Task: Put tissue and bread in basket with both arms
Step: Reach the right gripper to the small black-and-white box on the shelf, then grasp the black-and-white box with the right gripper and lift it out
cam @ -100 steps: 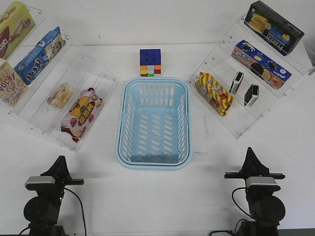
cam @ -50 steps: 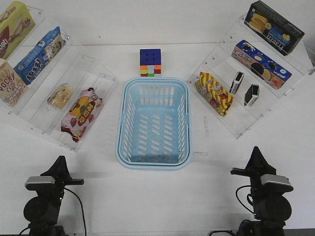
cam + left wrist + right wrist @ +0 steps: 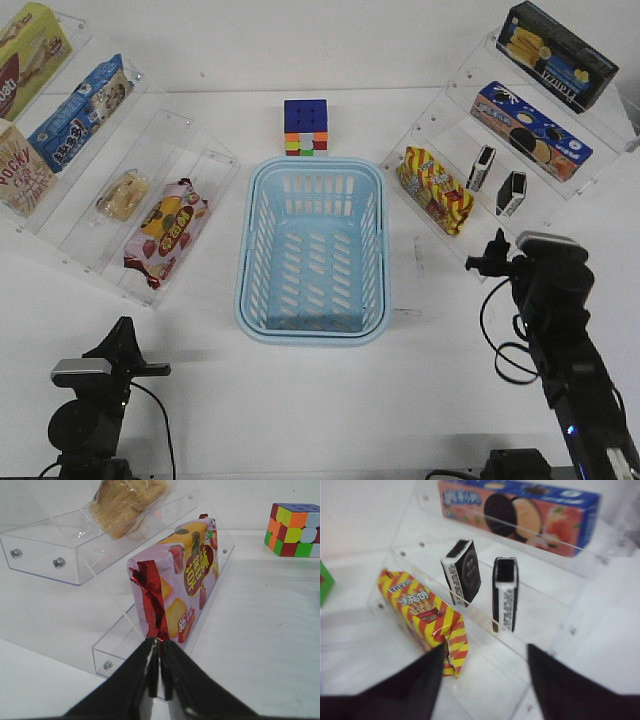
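Right hand [image 3: 485,672] has risen toward the right-side shelf, fingers spread wide, prob. lining up on tissue [image 3: 462,571] standing upright there. Left hand [image 3: 159,672] sits clenched, empty, low left; bread [image 3: 122,194] and basket [image 3: 312,330] untouched.

Left arm [image 3: 92,405]: matte black housing, round motor drum at the joint, grey-silver rectangular camera block on top, thin black cable looping down beside the drum.

Left gripper [image 3: 159,672]: two black, smooth, tapering fingers.

Right arm [image 3: 565,340]: black segmented links, grey camera block at the wrist, slack black cable loops alongside, small blue indicator light low on the link.

Right gripper [image 3: 485,680]: broad black wedge-shaped fingers.
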Available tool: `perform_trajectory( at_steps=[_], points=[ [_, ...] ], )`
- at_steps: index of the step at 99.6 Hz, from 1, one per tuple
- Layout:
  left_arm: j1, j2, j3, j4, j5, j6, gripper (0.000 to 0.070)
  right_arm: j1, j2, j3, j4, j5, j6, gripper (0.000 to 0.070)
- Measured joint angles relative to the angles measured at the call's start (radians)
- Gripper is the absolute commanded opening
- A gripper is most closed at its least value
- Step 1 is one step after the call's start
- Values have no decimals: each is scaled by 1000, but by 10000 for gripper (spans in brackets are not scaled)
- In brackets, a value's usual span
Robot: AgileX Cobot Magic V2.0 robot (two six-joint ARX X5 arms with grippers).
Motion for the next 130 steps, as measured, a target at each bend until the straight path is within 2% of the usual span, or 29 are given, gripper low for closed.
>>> perform_trajectory(
  at_steps=[39, 44, 56, 76, 92, 106, 122, 130],
  points=[
    [0, 0, 0, 0, 0, 0, 1, -95, 464, 316, 12, -4, -44, 437],
    [0, 0, 0, 0, 0, 0, 1, -98, 504, 337, 12, -4, -45, 360],
    [0, 0, 0, 0, 0, 0, 1, -97, 572, 357, 14, -31, -45, 0],
    [0, 0, 0, 0, 0, 0, 2, -97, 565, 369, -5, -31, -63, 0],
    [0, 0, 0, 0, 0, 0, 2, -96, 415, 369, -55, -55, -69, 0],
    [0, 0, 0, 0, 0, 0, 1, -41, 232, 380, -91, -180, -57, 0],
    [0, 0, 0, 0, 0, 0, 2, 117, 165, 390, -87, -451, -38, 0],
    [0, 0, 0, 0, 0, 0, 2, 224, 186, 390, -100, -499, -39, 0]
  ],
)
